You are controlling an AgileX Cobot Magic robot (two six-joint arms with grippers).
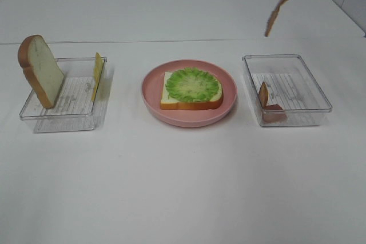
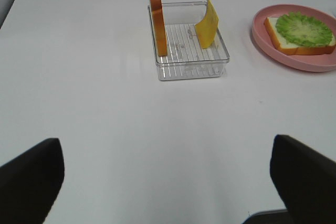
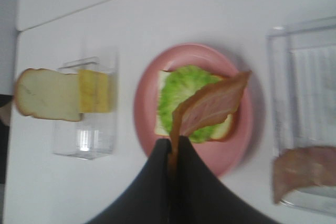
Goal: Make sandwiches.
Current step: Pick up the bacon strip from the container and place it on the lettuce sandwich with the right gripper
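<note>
At the left of the counter, a clear tray holds an upright bread slice and a cheese slice leaning on its right wall. Left gripper: jaws wide apart, holding nothing, well apart from that tray. At centre, the pink plate carries a flat bread slice topped with lettuce. The right-hand tray contains one loose bacon strip. Right gripper: clamped on a held bacon strip, raised above the counter.

Matte black: left pincer has broad fingers (rounded corners), right pincer tapers wedge-like
</note>
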